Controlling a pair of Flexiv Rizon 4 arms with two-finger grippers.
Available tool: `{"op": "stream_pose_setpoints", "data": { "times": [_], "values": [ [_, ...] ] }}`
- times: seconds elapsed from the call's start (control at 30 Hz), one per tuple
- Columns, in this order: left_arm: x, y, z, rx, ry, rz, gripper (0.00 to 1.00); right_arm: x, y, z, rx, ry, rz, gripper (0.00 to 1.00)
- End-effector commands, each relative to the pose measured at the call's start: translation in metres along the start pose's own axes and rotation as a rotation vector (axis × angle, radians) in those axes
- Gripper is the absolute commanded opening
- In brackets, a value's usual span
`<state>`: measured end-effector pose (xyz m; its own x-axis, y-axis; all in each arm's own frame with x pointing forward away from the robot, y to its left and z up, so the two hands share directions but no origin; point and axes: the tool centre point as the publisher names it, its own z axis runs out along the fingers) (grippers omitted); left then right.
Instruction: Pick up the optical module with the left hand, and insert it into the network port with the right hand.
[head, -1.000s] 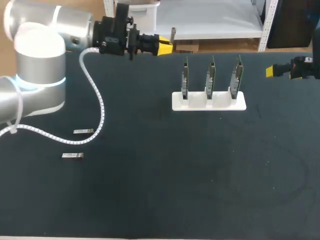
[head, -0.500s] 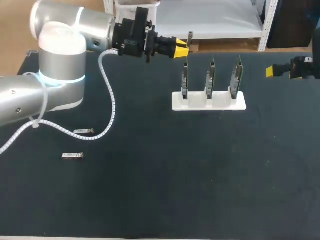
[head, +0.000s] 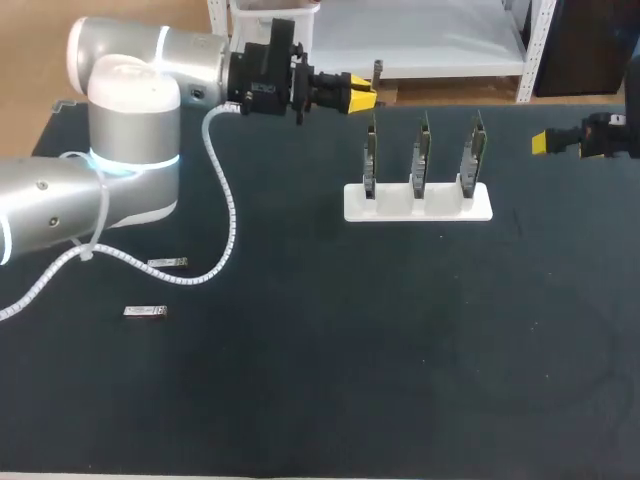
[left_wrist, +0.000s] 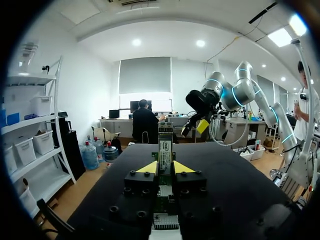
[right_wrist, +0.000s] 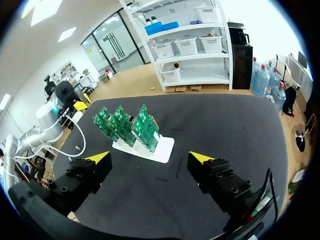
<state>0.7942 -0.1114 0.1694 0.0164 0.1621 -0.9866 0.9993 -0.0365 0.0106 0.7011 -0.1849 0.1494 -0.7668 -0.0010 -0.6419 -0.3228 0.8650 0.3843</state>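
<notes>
My left gripper hovers above the table's far edge, just left of the white rack, shut on a slim metal optical module. In the left wrist view the module stands upright between the yellow tips of the left gripper, which press on it from both sides. The rack holds three upright green boards with the network ports. My right gripper waits at the table's far right, open and with nothing in it. Its wrist view shows the right gripper spread wide, with the rack ahead of it.
Two more optical modules lie flat on the dark table at the left, under the left arm's white cable. The left arm's big grey elbow stands over the table's left side.
The left arm has swung right with the module, bringing its gripper nearer the rack, then nearly stopped. The right arm has kept still.
</notes>
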Motion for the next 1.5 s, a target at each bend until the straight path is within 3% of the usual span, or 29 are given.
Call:
{"op": "stream_pose_setpoints", "data": {
  "times": [0.03, 0.63, 0.8, 1.5],
  "values": [
    [0.003, -0.008, 0.002, -0.005, 0.002, -0.001, 0.00, 0.000, 0.001, -0.001, 0.004, -0.001, 0.001, 1.00],
    [0.012, -0.010, 0.006, -0.032, -0.015, -0.063, 0.00, 0.000, 0.001, -0.001, 0.004, -0.001, 0.001, 1.00],
    [0.016, -0.009, 0.003, -0.024, -0.032, -0.118, 0.00, 0.000, 0.001, -0.001, 0.004, -0.001, 0.001, 1.00],
    [0.018, -0.014, 0.007, -0.018, -0.034, -0.144, 0.00, 0.000, 0.001, -0.001, 0.004, -0.001, 0.001, 1.00]
  ]
}}
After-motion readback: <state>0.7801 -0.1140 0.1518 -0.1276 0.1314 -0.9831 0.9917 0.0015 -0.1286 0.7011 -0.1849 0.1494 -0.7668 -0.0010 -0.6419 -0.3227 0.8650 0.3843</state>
